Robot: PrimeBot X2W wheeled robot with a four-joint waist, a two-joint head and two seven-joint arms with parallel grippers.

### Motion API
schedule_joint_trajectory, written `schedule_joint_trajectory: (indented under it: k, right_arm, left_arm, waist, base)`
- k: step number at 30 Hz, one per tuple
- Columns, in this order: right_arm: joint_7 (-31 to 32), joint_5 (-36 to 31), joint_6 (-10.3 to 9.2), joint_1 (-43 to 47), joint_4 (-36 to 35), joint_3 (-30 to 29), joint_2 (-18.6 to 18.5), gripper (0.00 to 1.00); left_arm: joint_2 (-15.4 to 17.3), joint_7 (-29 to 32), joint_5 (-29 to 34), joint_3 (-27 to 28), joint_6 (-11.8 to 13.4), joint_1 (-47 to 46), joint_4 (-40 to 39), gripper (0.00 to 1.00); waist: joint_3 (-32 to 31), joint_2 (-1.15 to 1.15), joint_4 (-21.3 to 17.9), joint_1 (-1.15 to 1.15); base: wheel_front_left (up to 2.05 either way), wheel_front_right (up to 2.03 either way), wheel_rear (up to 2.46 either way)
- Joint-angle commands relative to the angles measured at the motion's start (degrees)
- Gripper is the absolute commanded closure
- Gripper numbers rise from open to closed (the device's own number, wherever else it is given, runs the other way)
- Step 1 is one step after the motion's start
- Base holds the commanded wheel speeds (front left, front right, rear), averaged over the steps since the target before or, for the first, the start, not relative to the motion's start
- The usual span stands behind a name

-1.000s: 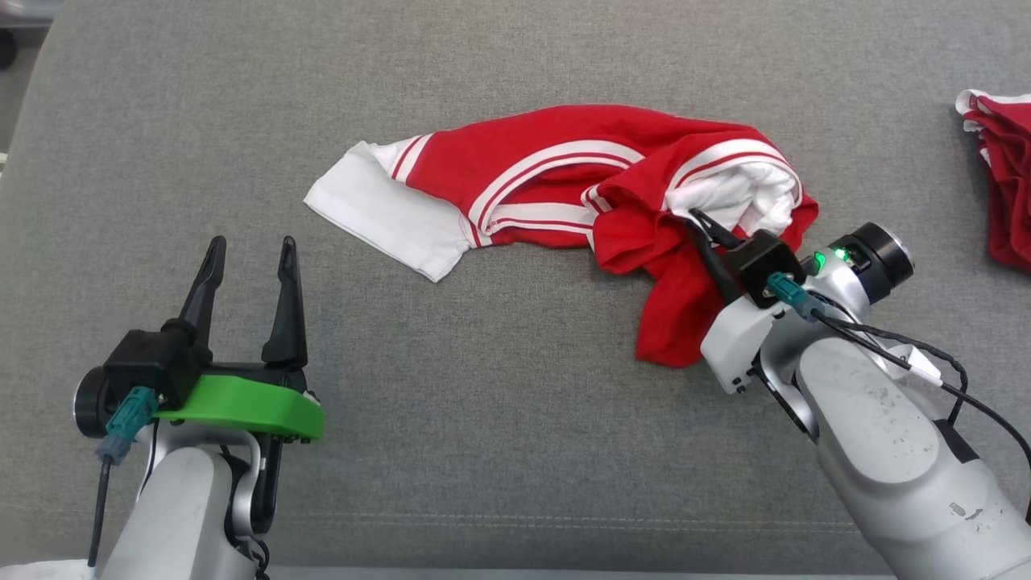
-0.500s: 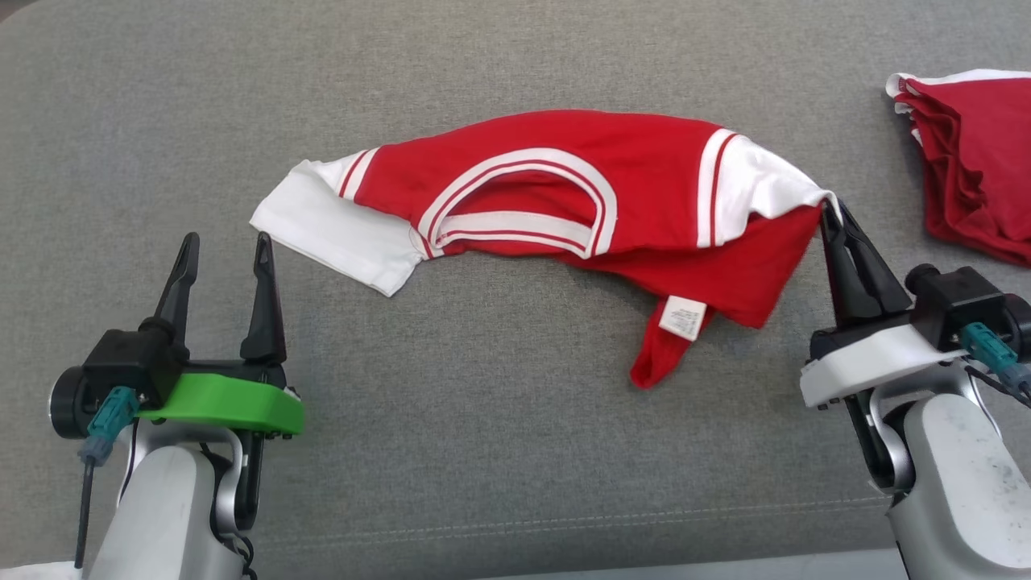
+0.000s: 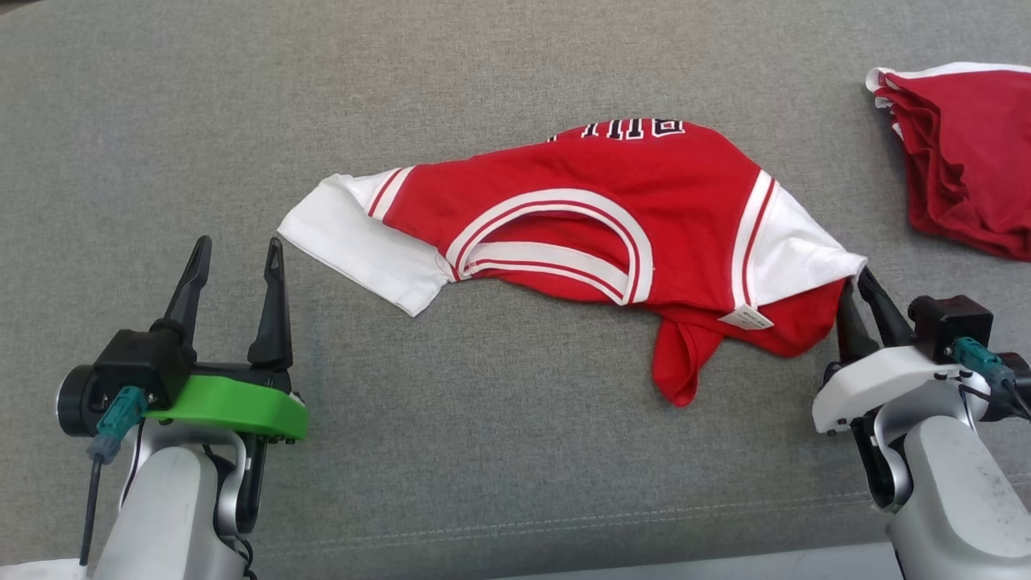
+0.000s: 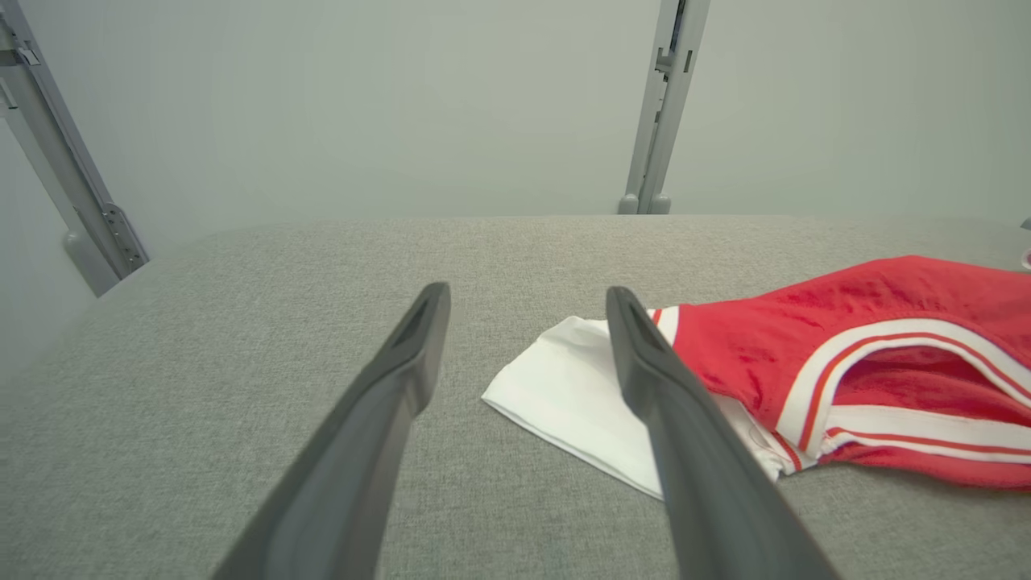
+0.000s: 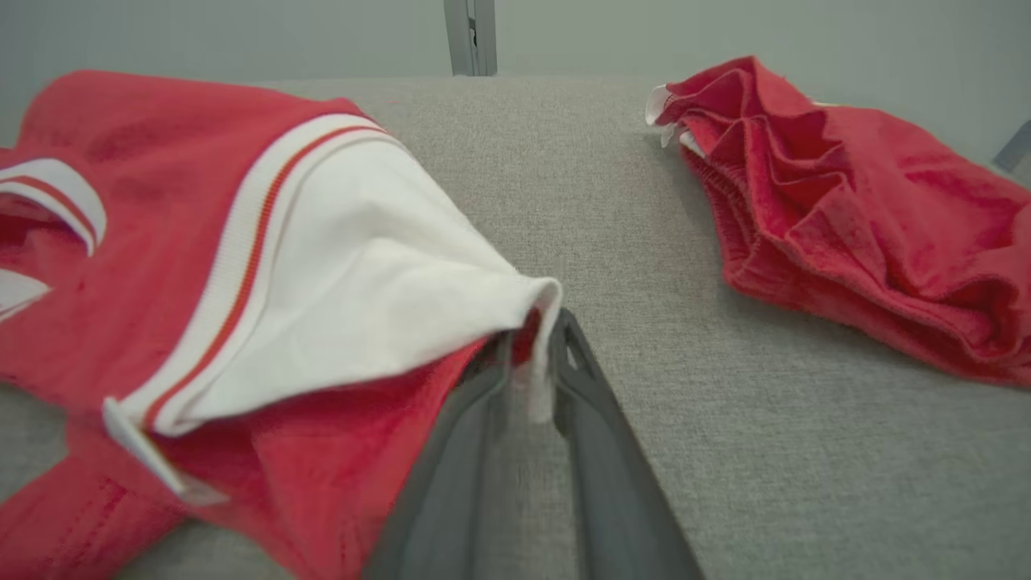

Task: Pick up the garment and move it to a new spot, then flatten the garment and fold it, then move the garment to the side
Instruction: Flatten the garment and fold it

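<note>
We see the right gripper [image 3: 854,282] pressed together on the hem of the garment [image 3: 596,185], at its right white sleeve [image 3: 793,254]. In the right wrist view the white edge is pinched between both dark fingers [image 5: 451,451]. The garment, red with white striped trim, lies spread across the middle of the grey padded surface [image 3: 483,419], collar facing us, and a small label [image 3: 745,319] shows near the held corner. The left gripper [image 3: 239,242] is spread wide and holds nothing. It is just beside the other white sleeve [image 3: 354,242], not touching it. A second red cloth [image 3: 966,153] lies bunched at the far right, apart from the garment.
</note>
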Motion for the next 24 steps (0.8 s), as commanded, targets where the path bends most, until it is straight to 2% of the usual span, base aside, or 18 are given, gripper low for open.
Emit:
schedule_joint_trajectory:
  k: [1, 8, 16, 24]
  right_arm:
    - [-0.74, 0.16, -0.08, -0.58, 0.97, 0.20, 0.13, 0.00]
    - [-2.83, 0.57, -0.08, 1.18, 0.16, -0.90, 2.19, 0.00]
    - [-3.06, -0.51, -0.08, 7.55, -11.84, -2.61, 4.73, 0.00]
    - [-3.08, -0.80, -0.09, 12.19, -18.14, -2.02, 6.02, 0.00]
  left_arm:
    - [-0.11, -0.22, 0.43, 0.36, -0.16, -0.79, 0.25, 0.00]
    - [-0.16, -0.22, 1.07, 2.01, 1.43, 1.67, -0.36, 0.00]
    - [-0.65, -0.22, 2.02, 3.52, 3.80, 5.76, -3.24, 0.00]
    - [-0.55, 0.21, 2.15, 3.41, 5.24, 9.36, -5.18, 0.00]
  waist:
    - [-0.14, 0.00, 0.16, 0.00]
    - [-1.63, 0.00, -0.29, 0.00]
    - [-5.02, 0.00, -0.65, 0.00]
    - [-8.01, 0.00, -0.56, 0.00]
  base:
    - [0.00, 0.00, 0.00]
    - [0.00, 0.00, 0.00]
    - [0.00, 0.00, 0.00]
    - [0.00, 0.00, 0.00]
